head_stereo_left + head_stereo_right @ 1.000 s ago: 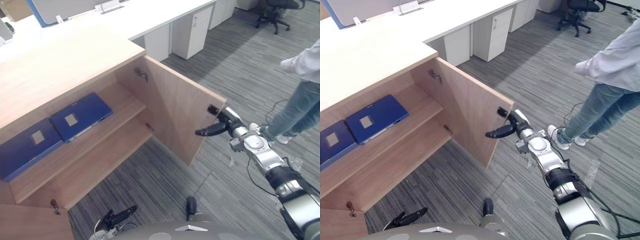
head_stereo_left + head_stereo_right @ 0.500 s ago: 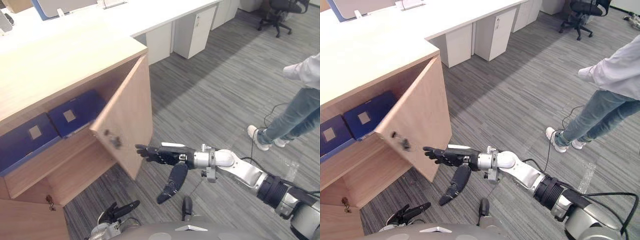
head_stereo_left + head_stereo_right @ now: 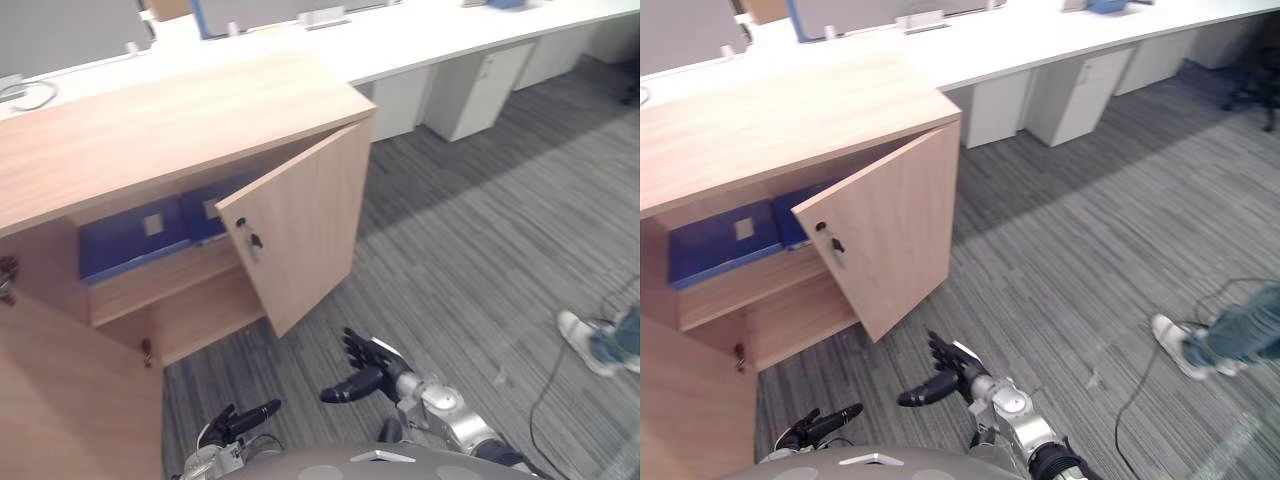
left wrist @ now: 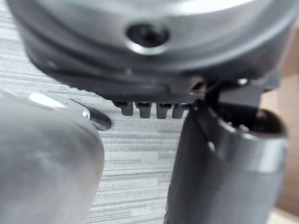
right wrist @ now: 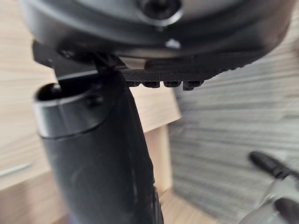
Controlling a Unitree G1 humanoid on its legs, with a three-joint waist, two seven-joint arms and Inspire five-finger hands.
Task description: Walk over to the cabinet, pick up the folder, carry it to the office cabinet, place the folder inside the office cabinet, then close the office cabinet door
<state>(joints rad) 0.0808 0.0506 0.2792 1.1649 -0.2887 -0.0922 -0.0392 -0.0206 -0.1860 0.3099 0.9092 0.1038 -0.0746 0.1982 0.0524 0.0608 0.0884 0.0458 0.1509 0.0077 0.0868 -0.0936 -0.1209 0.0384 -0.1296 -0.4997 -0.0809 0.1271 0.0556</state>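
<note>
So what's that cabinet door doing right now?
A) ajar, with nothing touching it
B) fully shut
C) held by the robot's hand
A: the door stands ajar, folders showing behind it, and the right hand hangs open, apart from it.

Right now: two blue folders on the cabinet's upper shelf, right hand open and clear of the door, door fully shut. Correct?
Not quite: the door is not fully shut; it stands ajar, as the left eye view shows. The rest holds: two blue folders on the upper shelf, right hand open and clear of the door.
</note>
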